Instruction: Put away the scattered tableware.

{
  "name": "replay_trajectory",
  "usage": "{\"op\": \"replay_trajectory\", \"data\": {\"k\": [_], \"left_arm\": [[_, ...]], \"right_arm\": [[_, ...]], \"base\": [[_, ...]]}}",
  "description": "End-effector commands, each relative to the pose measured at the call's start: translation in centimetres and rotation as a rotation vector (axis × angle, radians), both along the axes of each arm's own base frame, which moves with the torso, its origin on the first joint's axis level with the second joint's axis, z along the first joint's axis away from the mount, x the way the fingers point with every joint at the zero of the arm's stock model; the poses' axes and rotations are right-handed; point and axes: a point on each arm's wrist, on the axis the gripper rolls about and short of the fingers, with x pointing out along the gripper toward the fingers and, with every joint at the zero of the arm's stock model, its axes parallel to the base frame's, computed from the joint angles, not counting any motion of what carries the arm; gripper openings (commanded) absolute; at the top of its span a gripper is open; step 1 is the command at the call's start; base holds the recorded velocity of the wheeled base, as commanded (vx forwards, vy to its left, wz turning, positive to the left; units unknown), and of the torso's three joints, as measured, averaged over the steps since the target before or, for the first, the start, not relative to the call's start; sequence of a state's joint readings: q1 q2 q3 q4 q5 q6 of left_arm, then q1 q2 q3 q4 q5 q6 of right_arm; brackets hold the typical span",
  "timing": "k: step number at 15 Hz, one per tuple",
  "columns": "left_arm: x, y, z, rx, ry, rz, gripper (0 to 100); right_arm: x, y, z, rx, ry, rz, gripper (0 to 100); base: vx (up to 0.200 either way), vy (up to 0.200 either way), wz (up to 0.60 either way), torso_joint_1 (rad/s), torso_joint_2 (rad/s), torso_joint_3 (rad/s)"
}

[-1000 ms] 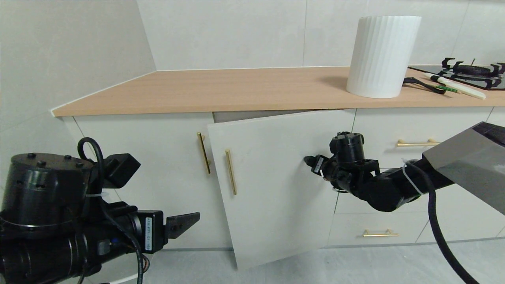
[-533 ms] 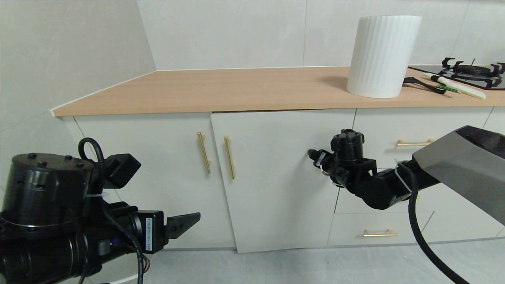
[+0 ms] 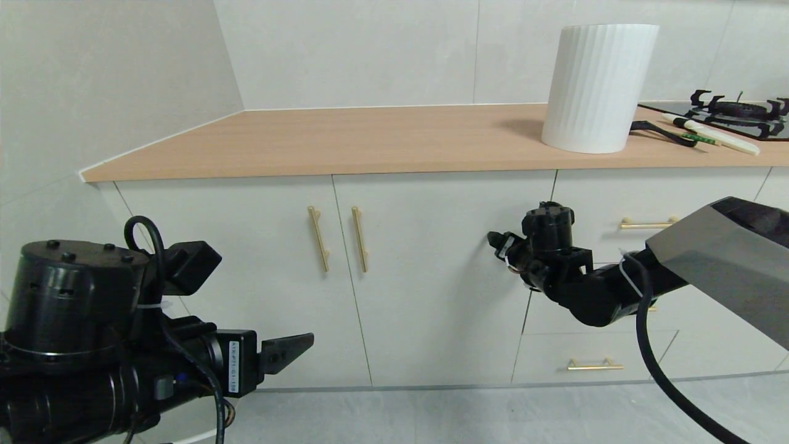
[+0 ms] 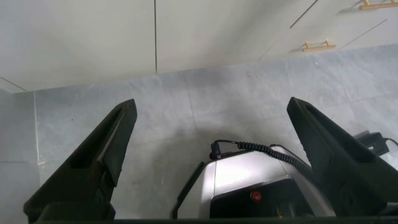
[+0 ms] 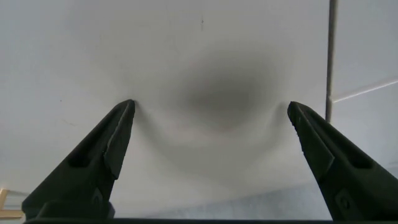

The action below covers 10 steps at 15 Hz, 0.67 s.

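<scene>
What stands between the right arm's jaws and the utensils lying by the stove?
The right gripper sits low against the closed cabinet door, under the countertop edge. Up top, the white ribbed container stands just left of the utensils. Both likely lie in its way.

We log a wood-tone countertop (image 3: 370, 139) running along the tiled wall, left end meeting the side wall at a corner. Most of its left and middle is bare wood. Toward the right a tall white ribbed container (image 3: 598, 86) stands upright on it. Just right of its base a black utensil (image 3: 662, 132) lies flat, one end hidden behind the container. Beside that lies a long pale utensil (image 3: 718, 139) with a green mark; we can't tell what kind. It lies at the edge of a dark hob (image 3: 656, 110) set into the counter, with a black grate (image 3: 739, 110) on top.
</scene>
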<state>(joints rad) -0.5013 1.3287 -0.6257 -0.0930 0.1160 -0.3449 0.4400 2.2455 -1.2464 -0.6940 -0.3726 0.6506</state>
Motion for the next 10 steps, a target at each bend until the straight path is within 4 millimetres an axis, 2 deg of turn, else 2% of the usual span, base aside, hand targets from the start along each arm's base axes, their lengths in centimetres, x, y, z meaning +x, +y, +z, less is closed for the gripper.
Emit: {"op": "replay_trajectory", "data": {"k": [1,5,7,10], "left_arm": [[0.0,0.0,0.0,0.0,0.0,0.0,100],[0.0,0.0,0.0,-0.001,-0.002,0.0,100],[-0.1,0.0,0.1,-0.002,-0.004,0.0,100],[-0.8,0.5,1.2,-0.026,-0.053,0.002,100]], "right_arm": [[-2.3,0.0,1.6,0.009,0.004,0.059,100],[-9.1,-1.3,5.2,0.064,0.031,0.422,100],[-10.0,-1.3,5.7,0.012,0.009,0.481,100],[-10.4,-1.7,6.5,-0.069,-0.037,0.436,100]], "base": [[0.0,0.0,0.0,0.0,0.0,0.0],[0.0,0.0,0.0,0.0,0.0,0.0],[0.0,0.0,0.0,0.0,0.0,0.0],[0.0,0.0,0.0,0.0,0.0,0.0]]}}
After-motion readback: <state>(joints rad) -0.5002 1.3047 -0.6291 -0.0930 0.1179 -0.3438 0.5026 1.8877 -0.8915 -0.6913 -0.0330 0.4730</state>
